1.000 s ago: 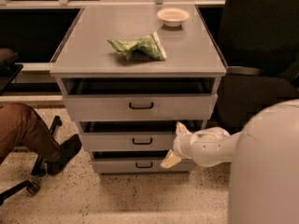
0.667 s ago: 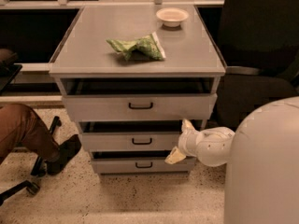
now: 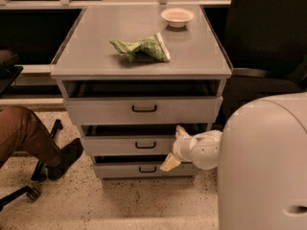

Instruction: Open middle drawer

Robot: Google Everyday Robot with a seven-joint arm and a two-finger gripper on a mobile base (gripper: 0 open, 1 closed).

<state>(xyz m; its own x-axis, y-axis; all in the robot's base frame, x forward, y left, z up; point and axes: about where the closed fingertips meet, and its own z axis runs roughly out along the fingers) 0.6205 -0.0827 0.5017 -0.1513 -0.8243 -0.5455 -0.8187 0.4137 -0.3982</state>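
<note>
Hovering before the right end of the middle drawer [image 3: 120,146], the tool [image 3: 175,147] has its two fingers spread apart, one high, one low, holding nothing. The drawer's black handle [image 3: 145,145] lies just left of the tool, untouched.

Gripper [image 3: 175,147] low, centre (fingers [image 3: 170,163] spread)

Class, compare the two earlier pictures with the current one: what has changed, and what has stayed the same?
The gripper, open and holding nothing, has shifted slightly left across the front of the middle drawer, and the robot's white body fills more of the right side. That drawer, the green bag and the bowl are unmoved.
</note>
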